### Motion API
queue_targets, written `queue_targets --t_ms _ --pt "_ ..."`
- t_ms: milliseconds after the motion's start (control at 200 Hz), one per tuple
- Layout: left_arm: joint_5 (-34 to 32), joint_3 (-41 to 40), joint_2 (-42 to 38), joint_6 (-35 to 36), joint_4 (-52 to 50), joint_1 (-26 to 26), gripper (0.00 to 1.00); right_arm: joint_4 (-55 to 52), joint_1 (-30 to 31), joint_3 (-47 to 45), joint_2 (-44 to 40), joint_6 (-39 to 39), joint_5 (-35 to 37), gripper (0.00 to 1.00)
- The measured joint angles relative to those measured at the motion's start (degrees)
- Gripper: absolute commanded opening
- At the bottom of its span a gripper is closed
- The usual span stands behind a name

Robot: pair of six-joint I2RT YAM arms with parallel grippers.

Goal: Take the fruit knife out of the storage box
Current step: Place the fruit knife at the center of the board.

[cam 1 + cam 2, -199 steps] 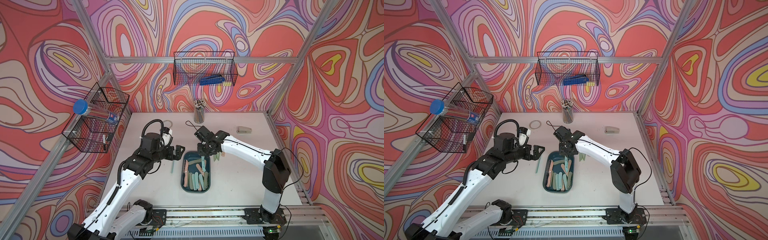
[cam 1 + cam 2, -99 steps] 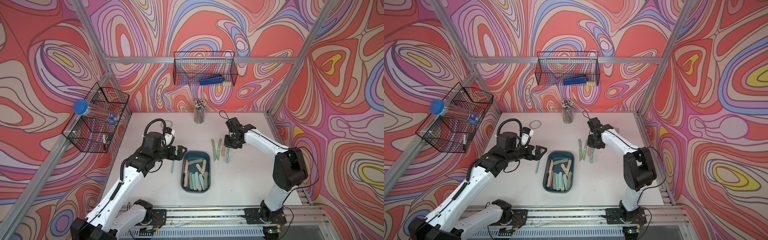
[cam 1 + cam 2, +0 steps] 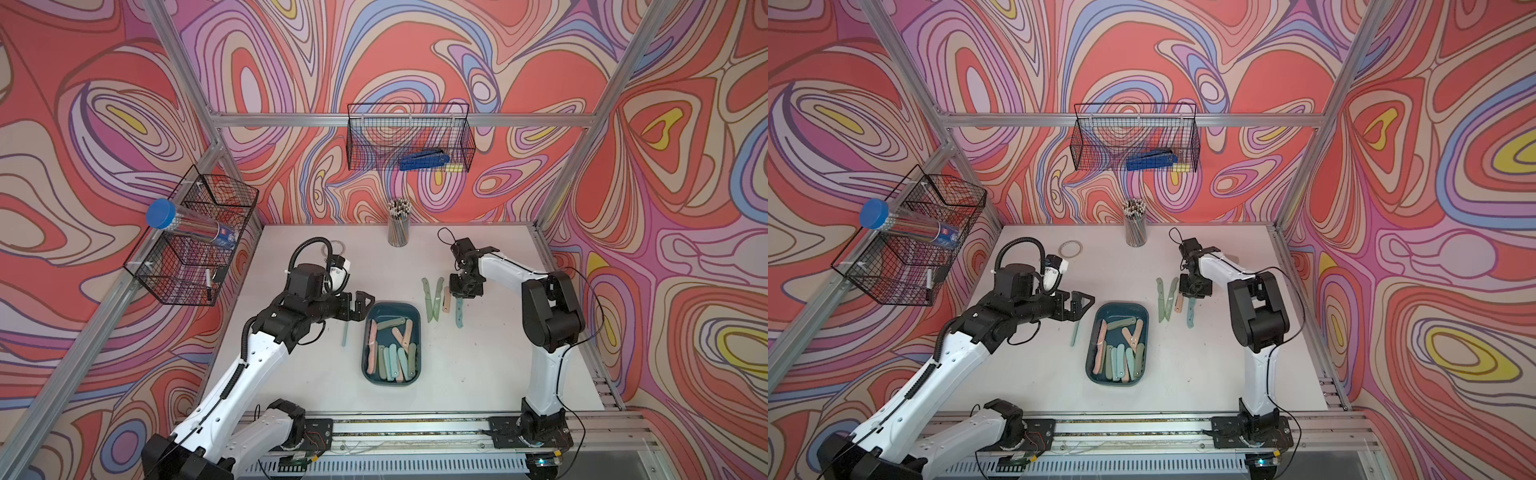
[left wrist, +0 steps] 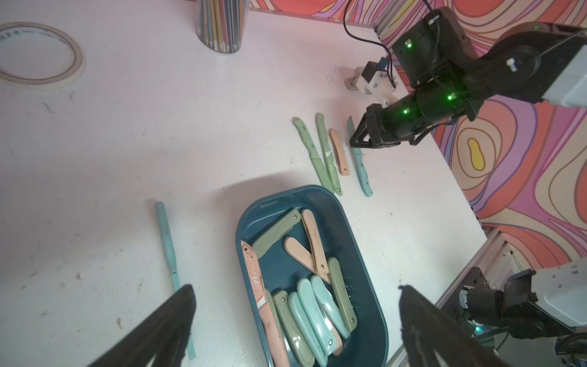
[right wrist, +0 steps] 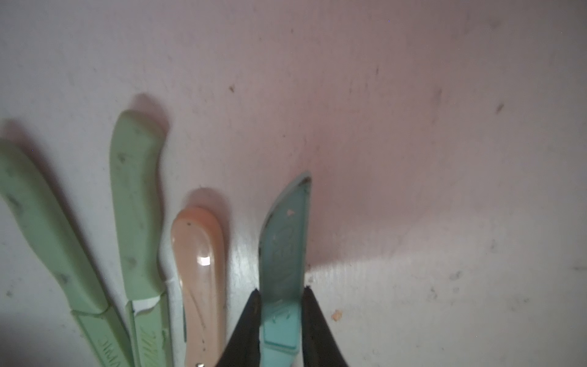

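1. Just right of the dark teal, round-cornered plastic storage box, the right gripper is clamped on a pale teal plastic fruit knife. Its jaws pinch near where blade meets handle.
2. That fruit knife is outside the box, last in a row beside a peach folding knife and two sage-green knives. It appears to touch the white table, though the wrist view is too blurred to be sure.
3. At the box's left rim hovers the left gripper, jaws spread wide and holding nothing.
4. Folded knives in peach, green and teal lie in the box. Another slim teal knife lies on the table left of it.
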Motion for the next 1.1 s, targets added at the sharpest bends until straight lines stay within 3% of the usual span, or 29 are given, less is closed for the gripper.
queue_targets --t_ms 491,716,906,1102 --pt "0.0 0.0 -0.2 0.0 0.0 0.0 1.00 -0.3 0.0 2.3 1.7 -0.7 -0.5 0.41" --pt "0.0 0.0 -2.2 0.0 -0.2 0.0 1.00 -1.9 1.0 -0.2 -5.8 -0.2 0.3 0.45" --pt "1.6 -1.4 -5.7 -0.6 -0.2 -0.1 1.00 -3.0 8.7 -0.6 -14.1 1.9 1.1 0.46" --pt "2.6 -2.4 -9.0 -0.7 -0.3 -0.1 1.00 -3.1 19.2 -0.6 -15.8 5.9 -0.6 0.46"
